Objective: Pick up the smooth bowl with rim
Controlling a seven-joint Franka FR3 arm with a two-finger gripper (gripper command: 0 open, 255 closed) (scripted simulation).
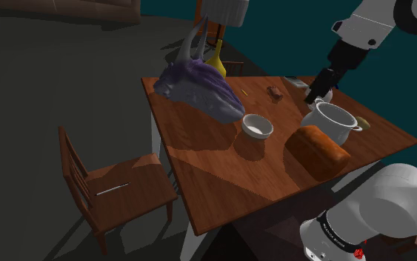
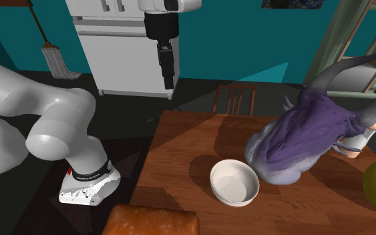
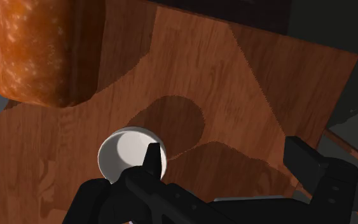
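Note:
The smooth white bowl (image 1: 257, 126) with a raised rim stands upright near the middle of the wooden table (image 1: 221, 170). The second exterior view has the bowl (image 2: 234, 182) in front of the purple horned figure. My black gripper (image 1: 317, 95) hangs high above the table's far side, over the white pot and well apart from the bowl. In the second exterior view the gripper (image 2: 169, 81) points straight down. In the wrist view the bowl (image 3: 128, 153) lies far below, partly behind one finger (image 3: 152, 159). The gripper (image 3: 228, 162) is open and holds nothing.
A purple horned figure (image 1: 199, 85) lies beside the bowl. An orange-brown bread loaf (image 1: 316, 150) and a white pot (image 1: 335, 121) stand near the stand-side edge. A yellow vase (image 1: 215, 63) is behind the figure. A wooden chair (image 1: 114, 185) stands at the shoulder view's left.

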